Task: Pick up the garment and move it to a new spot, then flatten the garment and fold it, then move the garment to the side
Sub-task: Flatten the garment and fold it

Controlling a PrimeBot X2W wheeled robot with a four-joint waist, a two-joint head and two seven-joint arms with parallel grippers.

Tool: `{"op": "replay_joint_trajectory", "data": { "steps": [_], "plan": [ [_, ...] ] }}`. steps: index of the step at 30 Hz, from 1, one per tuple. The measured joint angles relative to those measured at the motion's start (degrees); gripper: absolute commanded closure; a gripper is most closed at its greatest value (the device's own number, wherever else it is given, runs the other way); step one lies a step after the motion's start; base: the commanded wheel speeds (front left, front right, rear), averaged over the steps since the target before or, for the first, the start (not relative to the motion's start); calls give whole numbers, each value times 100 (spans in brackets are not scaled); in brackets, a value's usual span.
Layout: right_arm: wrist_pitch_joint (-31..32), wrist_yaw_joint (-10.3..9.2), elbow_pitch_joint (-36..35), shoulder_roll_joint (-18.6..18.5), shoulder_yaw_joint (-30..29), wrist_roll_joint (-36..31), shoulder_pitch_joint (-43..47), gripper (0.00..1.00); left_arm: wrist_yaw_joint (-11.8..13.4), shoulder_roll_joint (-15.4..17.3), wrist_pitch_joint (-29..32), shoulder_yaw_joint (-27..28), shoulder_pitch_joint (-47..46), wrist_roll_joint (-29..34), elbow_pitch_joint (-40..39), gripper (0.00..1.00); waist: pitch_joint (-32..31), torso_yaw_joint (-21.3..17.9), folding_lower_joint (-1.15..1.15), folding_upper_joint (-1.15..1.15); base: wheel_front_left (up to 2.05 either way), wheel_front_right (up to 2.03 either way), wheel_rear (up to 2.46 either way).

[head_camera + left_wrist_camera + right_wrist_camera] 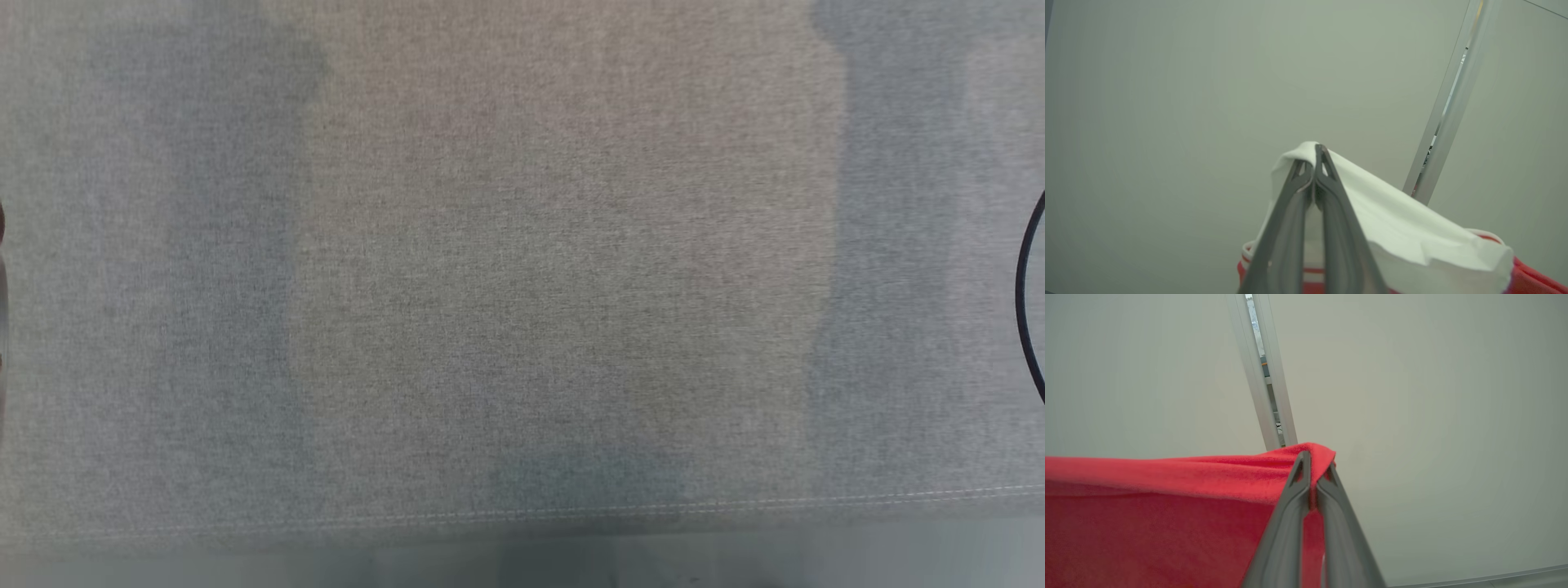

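Garment (pixel 1167 522) edge pinched by left pincer (pixel 1313 159) and right pincer (pixel 1316 463), both clamped, plain wall (pixel 1167 102) behind

Left claw (pixel 1318 152), jaws together, pinches a fold of the garment (pixel 1392 220), which drapes below and to its right in the left wrist view. A post (pixel 1449 110) rises behind, against the wall (pixel 1167 102). Right claw (pixel 1316 461) likewise nips the garment's top edge, the rest stretching away leftward. In the head view, a grey fabric surface fills most of the frame, its seam near the bottom.
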Motion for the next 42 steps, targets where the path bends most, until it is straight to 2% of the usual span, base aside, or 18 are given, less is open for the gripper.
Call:
{"op": "replay_joint_trajectory", "data": {
  "steps": [11,15,21,25,28,31,33,38,42],
  "plan": [
    [-300,0,694,-55,88,27,-192,100,-494,-86,-77,260,-62,-35,382,100,295,180,0,0,0,0,0],
    [-325,0,932,-40,316,286,-156,100,-890,-111,-91,326,92,-207,405,100,243,174,-1,0,0,0,0],
    [-286,-2,1120,57,990,958,577,100,-1392,-118,43,274,1074,-371,404,100,42,172,-1,0,0,0,0],
    [-133,-2,814,146,1695,1693,1301,100,-1547,2,68,237,2012,-538,53,100,-161,142,-1,0,0,0,0],
    [108,-1,316,57,2246,2391,2065,100,-1582,137,115,266,2881,-673,-426,100,-355,110,0,0,0,0,0],
    [326,-2,-390,-232,2718,3121,2844,100,-1553,271,245,253,3824,-784,-1118,100,-566,75,-1,0,0,0,0],
    [454,-2,-850,-455,2965,3597,3401,100,-1385,349,346,223,4497,-847,-1692,100,-715,54,-2,0,0,0,0],
    [699,-2,-1822,-988,3330,4429,4809,100,-722,673,778,193,6305,-1054,-3470,100,-1104,2,-2,0,0,0,0],
    [932,-2,-2426,-1173,3420,4952,5789,100,-97,989,1050,255,7788,-1283,-4911,100,-1404,-53,-2,0,0,0,0]
  ]
}}
